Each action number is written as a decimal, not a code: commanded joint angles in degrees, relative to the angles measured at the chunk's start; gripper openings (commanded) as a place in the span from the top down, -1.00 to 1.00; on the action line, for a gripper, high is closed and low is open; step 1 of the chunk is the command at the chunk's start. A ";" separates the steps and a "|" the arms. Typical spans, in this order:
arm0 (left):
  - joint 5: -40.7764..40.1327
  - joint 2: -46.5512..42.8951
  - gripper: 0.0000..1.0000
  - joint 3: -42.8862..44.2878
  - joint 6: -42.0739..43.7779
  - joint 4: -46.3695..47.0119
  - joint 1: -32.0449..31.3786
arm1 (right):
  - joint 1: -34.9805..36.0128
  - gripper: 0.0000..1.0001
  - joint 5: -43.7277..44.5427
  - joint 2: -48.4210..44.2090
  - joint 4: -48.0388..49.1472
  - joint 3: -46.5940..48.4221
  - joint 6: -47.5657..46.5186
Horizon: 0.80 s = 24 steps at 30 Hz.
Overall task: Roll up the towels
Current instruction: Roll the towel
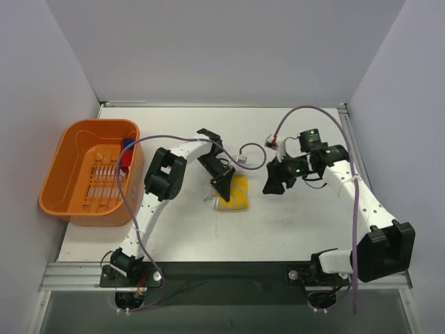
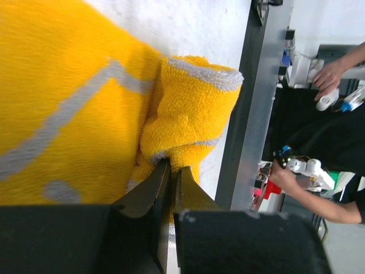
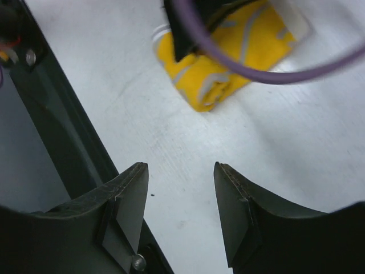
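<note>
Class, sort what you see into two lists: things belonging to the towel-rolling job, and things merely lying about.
Job: yellow towel; left hand, shut on it; right hand, open.
Lying about: orange tub; purple cable.

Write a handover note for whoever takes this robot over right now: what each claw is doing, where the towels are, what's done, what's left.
Left gripper: shut on the bunched edge of the yellow cloth towel with pale markings, mid-table.
Right gripper: open, empty, hovering above the white table beside that towel.
Orange plastic tub: table's left side; something red and blue at its far rim, unclear what.
Done: yellow towel partly rolled.
Left: finish that roll; no finished roll visible.
</note>
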 commanded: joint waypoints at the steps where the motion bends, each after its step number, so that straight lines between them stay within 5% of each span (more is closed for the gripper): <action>1: -9.58 7.08 0.85 4.44 4.17 -4.98 1.29 | 10.49 -0.01 9.25 -4.76 1.85 -3.72 -5.94; 5: -10.11 8.85 0.83 6.38 3.91 -5.69 1.20 | 25.95 -0.13 22.70 -4.07 11.67 -7.15 -10.50; 9: -10.29 9.21 0.81 6.03 4.00 -5.60 1.11 | 32.91 -0.25 30.10 -0.82 20.04 -9.52 -14.81; 17: -10.46 8.33 0.73 4.45 3.38 -4.02 1.03 | 35.65 -0.24 31.96 11.22 30.60 -8.57 -17.98; 24: -11.16 7.36 0.65 3.22 1.89 -2.01 1.73 | 35.57 -0.02 25.20 16.68 28.68 -8.74 -16.14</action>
